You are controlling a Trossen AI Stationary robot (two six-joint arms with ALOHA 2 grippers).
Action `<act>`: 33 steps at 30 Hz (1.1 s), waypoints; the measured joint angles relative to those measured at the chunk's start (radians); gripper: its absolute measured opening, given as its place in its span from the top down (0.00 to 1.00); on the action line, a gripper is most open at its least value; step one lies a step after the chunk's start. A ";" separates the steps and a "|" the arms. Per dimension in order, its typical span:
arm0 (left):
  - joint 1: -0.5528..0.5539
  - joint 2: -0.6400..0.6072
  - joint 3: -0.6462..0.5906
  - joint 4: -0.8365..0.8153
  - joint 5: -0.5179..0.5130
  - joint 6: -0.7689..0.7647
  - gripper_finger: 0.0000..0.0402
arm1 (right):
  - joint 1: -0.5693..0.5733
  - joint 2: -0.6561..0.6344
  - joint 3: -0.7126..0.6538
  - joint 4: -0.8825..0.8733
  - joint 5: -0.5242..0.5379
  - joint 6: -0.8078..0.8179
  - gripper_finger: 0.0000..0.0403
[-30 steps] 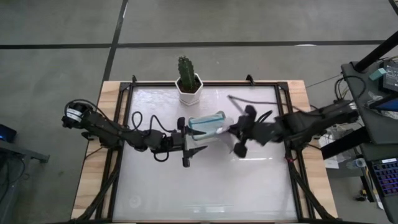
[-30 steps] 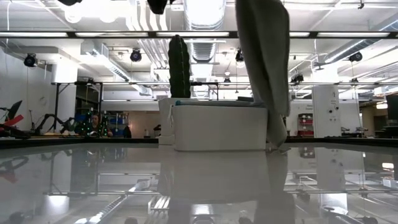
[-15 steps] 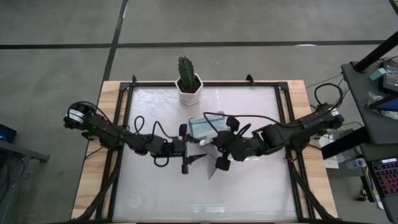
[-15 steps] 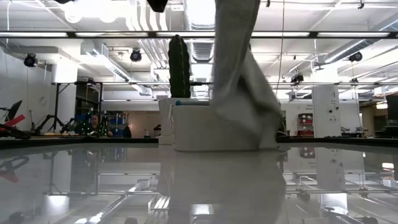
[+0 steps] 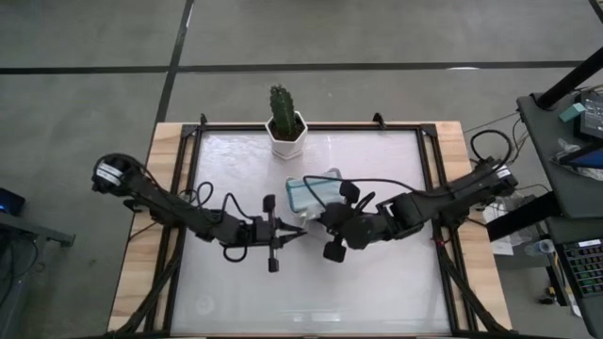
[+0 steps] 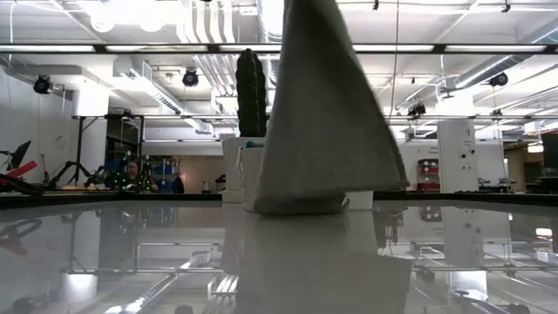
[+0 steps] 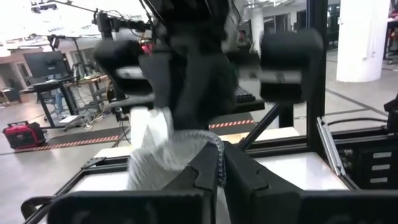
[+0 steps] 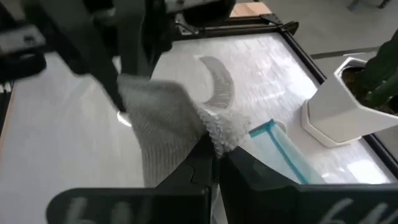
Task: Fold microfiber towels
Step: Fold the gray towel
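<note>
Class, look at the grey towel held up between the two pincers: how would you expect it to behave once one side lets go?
The grey towel probably flops: it already drapes in a loose sheet. It seems light, since the left pincer and right pincer hold it by small pinches. Its nubby weave likely grips rather than slips.

Nubby grey cloth (image 6: 318, 131), glossy table (image 6: 131, 262)
</note>
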State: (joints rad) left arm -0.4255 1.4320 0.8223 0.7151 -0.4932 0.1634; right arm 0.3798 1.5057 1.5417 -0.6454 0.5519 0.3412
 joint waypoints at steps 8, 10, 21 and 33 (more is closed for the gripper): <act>-0.042 -0.084 0.000 -0.134 -0.002 -0.123 1.00 | 0.027 0.041 0.000 0.002 -0.011 0.029 0.88; -0.051 -0.110 0.000 -0.200 0.003 -0.229 1.00 | 0.038 0.051 0.000 -0.001 -0.019 0.038 0.83; -0.115 -0.223 -0.001 -0.337 0.008 -0.556 1.00 | 0.058 0.152 -0.059 -0.007 -0.027 0.055 0.58; -0.109 -0.216 0.000 -0.311 -0.182 -0.512 1.00 | 0.176 0.219 -0.370 0.583 -0.029 0.052 0.54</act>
State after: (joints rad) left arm -0.5348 1.2159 0.8219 0.4042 -0.6756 -0.3487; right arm 0.5560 1.7247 1.1719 -0.0628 0.5231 0.3928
